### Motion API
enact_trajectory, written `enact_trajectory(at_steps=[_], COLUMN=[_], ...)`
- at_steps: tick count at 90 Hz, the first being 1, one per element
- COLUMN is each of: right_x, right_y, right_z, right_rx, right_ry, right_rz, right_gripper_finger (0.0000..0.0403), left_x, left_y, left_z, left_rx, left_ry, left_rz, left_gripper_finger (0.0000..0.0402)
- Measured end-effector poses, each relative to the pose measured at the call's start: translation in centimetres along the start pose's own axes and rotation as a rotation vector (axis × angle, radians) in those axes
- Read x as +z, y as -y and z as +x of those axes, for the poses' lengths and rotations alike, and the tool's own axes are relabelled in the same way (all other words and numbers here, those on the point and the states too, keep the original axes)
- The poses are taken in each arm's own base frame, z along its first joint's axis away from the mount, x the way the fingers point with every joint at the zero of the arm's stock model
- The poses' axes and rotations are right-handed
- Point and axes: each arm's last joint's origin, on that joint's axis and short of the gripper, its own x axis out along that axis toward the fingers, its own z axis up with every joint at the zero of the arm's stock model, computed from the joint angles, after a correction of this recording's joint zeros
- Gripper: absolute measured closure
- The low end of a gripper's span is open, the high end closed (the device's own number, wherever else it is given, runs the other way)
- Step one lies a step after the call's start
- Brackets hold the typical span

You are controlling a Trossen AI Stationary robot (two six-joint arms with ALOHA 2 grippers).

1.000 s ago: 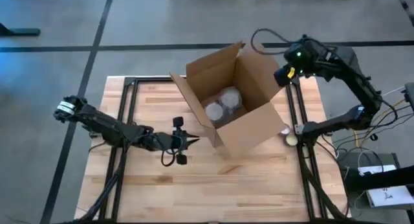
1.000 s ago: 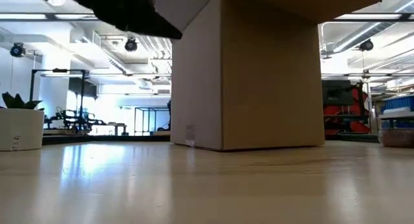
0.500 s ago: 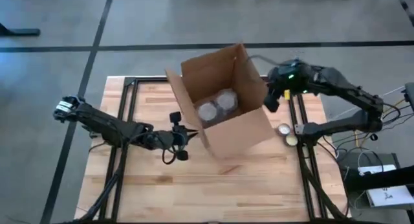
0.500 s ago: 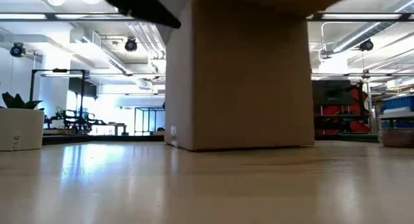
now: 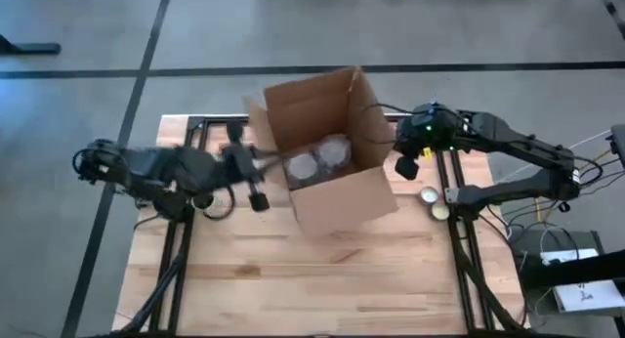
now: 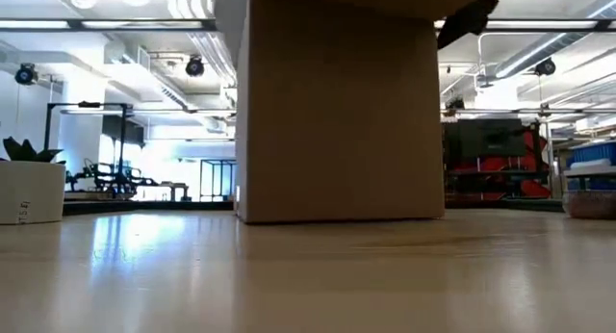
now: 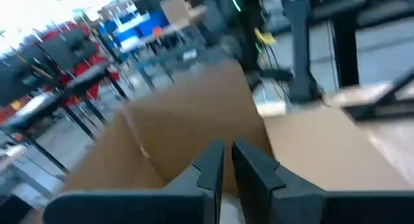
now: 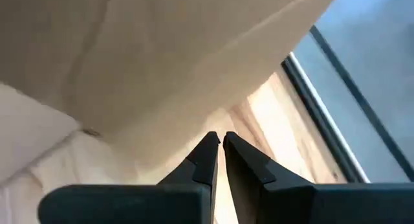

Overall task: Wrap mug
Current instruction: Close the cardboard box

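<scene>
While low view shows box [image 6: 339, 107] wall, high reveals bundles [image 5: 316, 161].

I count one cardboard box [image 5: 327, 147] on my table [image 5: 391, 279], standing toward the far edge, about midway between the left and right edges. Inside it lie two pale wrapped bundles [image 5: 317, 160], side by side and touching. Near the right edge of the table, just beside the dark frame rail there, sit two small round pale objects [image 5: 435, 203], close together; what they are I cannot tell. I have two arms over the table, so two grippers: my left gripper [image 7: 226, 160] at the box's left side and my right gripper [image 8: 218, 146] at its right side.
</scene>
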Motion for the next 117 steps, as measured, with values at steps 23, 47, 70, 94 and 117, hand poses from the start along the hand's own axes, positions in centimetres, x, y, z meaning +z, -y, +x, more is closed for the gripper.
enact_trajectory(at_steps=[23, 47, 70, 94, 117], right_x=[-1.0, -1.2, -1.3, -1.0, 1.0], right_y=[-0.1, -0.3, -0.5, -0.6, -0.5], right_z=[0.5, 0.5, 0.1, -0.3, -0.7], right_rx=[0.021, 0.032, 0.041, 0.066, 0.062], right_ry=[-0.028, -0.032, -0.023, 0.004, 0.201], right_rz=[-0.01, 0.016, 0.032, 0.047, -0.001], right_gripper_finger=[0.0389, 0.0389, 0.0389, 0.0389, 0.0389], left_x=[2.9, -0.4, -4.7, -6.9, -8.6], left_y=[-8.6, -13.7, -16.0, -13.5, -10.9], left_z=[0.0, 5.6, 11.4, 13.0, 14.4], left_rx=[0.336, 0.154, 0.197, -0.17, -0.3], left_ry=[-0.043, -0.208, -0.399, -0.544, -0.664], left_rz=[-0.099, -0.203, -0.206, -0.261, -0.273], left_gripper_finger=[0.0381, 0.0381, 0.0381, 0.0381, 0.0381])
